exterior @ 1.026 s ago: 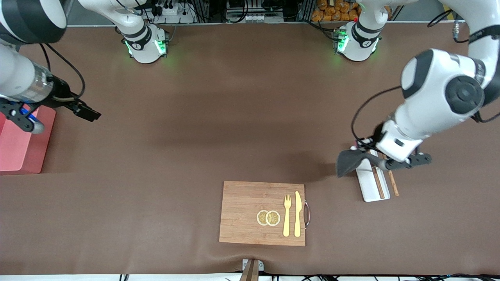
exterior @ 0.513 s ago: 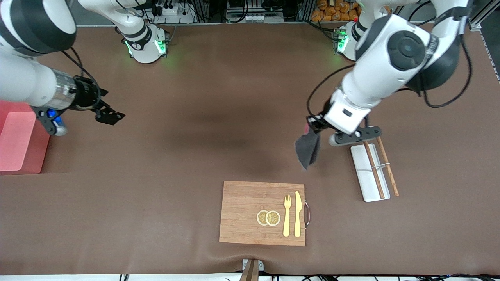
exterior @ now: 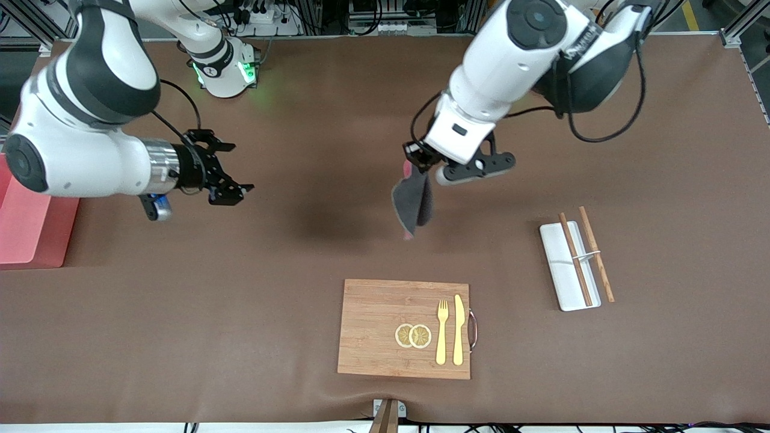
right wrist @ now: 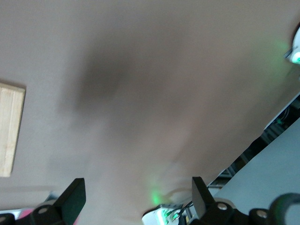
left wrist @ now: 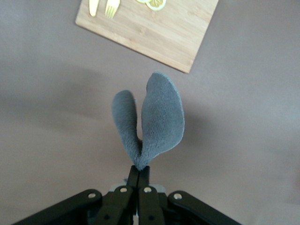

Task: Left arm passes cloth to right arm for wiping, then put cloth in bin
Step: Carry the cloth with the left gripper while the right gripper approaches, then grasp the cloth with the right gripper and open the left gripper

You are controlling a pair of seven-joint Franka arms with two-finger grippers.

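Carrying the cloth (exterior: pixel 412 201) in the left gripper (exterior: pixel 421 163), jaws clamped together on its top edge, above bare table (exterior: pixel 337 120) mid-span. Hanging straight down from the pinch, long axis vertical, grey folds doubled, a pink strip showing by the jaws; wrist view: two lobes dangling (left wrist: pixel 154 119) past the fingers (left wrist: pixel 139 180). Right gripper (exterior: pixel 231 180) in the air toward the right arm's end, jaws spread apart, pointed sideways at the cloth, well apart from it. Judged: handover pending, cloth lying level with the open jaws, free lower half the likely target. Bin (exterior: pixel 27 225) at the right arm's end edge; cutting board (exterior: pixel 385 313) nearer the front camera.
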